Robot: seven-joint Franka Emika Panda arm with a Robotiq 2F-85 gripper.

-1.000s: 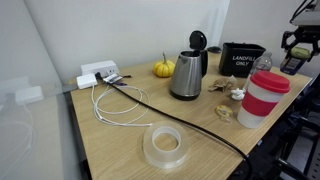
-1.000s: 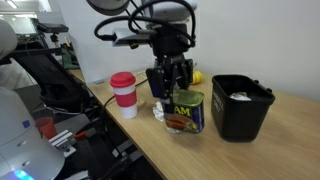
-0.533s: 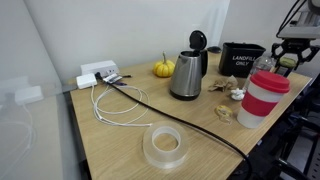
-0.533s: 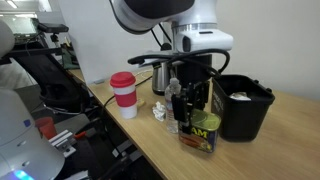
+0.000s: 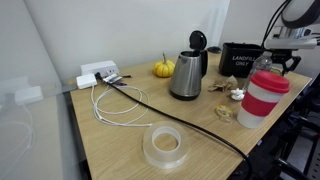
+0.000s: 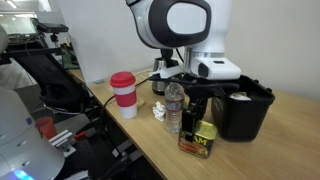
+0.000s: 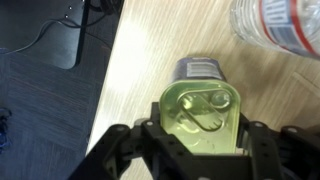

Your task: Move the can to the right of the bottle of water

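In an exterior view, spread over a wooden surface: a steel kettle with its lid flipped up, a pumpkin just beside it, a black bin lettered "LANDFILL ONLY", a white cup with a red band, and a tape roll near the close edge. No telling from here what sits inside bin or cup. Fingers down behind the cup at the far end, spread impossible to judge; can hidden from this side.

In an exterior view from the opposite end: bin open-topped, with something pale lying inside, too small to name. Cup lidded, contents hidden. Clear bottle upright between cup and bin. Can upright just beside the bottle, on the bin side, close to the surface's edge. Fingers straight down over it, clasping its upper part from both sides.

In the wrist view, straight down onto the can: yellow-green top, ring pull flat, sealed. Fingers rising from the lower edge on either side, narrowed to the can's width and pressed against it, grasping it. Bottle in the upper right corner, near the can, not touching.
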